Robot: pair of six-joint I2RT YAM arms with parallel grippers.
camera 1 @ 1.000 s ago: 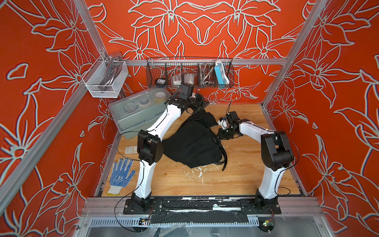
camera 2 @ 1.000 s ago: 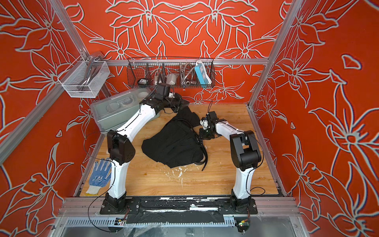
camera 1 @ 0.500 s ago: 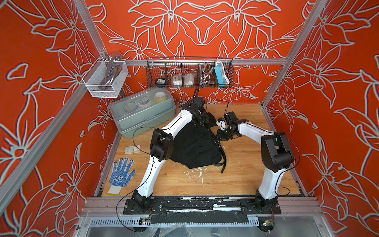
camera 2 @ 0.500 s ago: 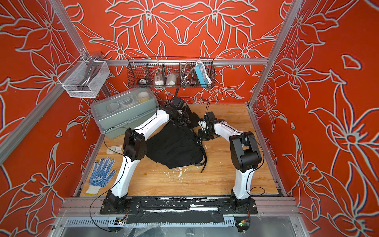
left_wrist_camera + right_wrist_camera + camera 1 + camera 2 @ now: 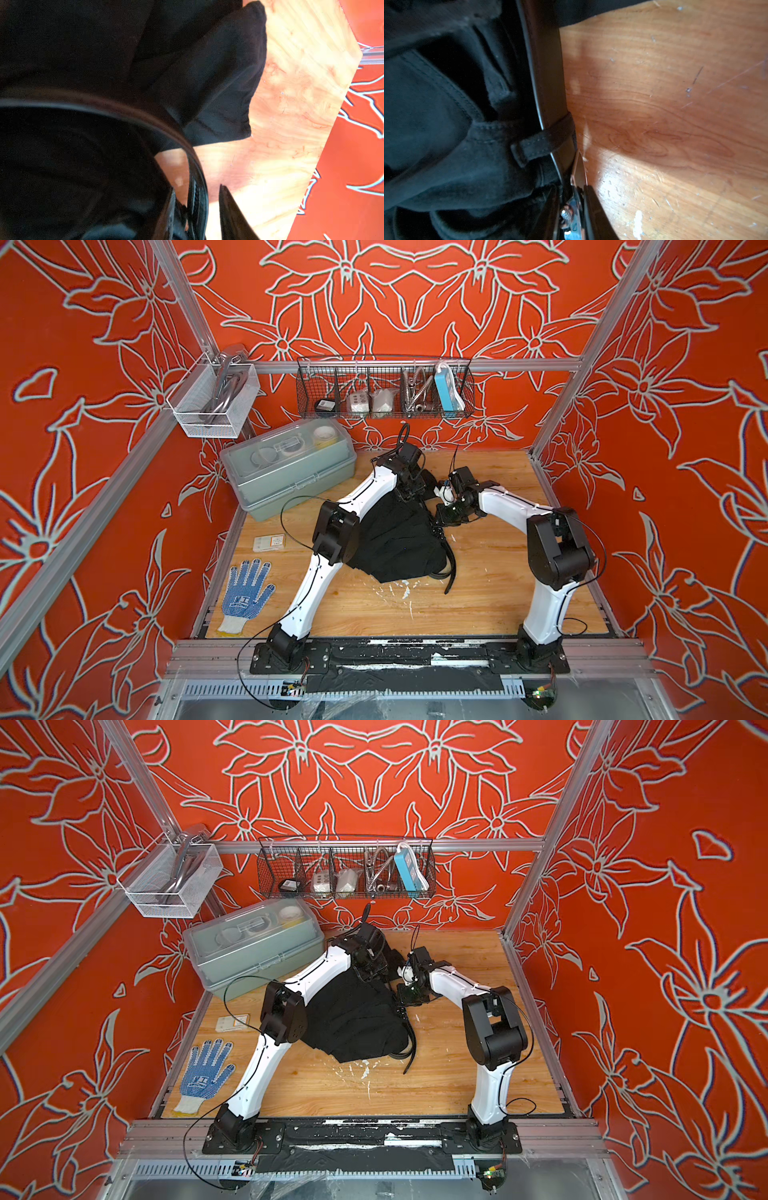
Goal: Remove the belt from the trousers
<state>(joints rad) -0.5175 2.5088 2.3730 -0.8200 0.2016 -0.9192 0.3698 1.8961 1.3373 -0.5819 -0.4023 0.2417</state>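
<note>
right tool [image 5: 571, 195] is clamped on the belt [image 5: 548, 72] at its silvery buckle; left tool [image 5: 209, 195] stands open by the trousers [image 5: 395, 539], mid-frame in both top views. best pin the cloth and draw the strap straight — a belt loop [image 5: 542, 143] holds it. grey box [image 5: 291, 472] sits upper left, out of the way.

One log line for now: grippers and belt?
left gripper: open, straddling belt | right gripper: shut on belt at buckle | belt: in loop on trousers
</note>
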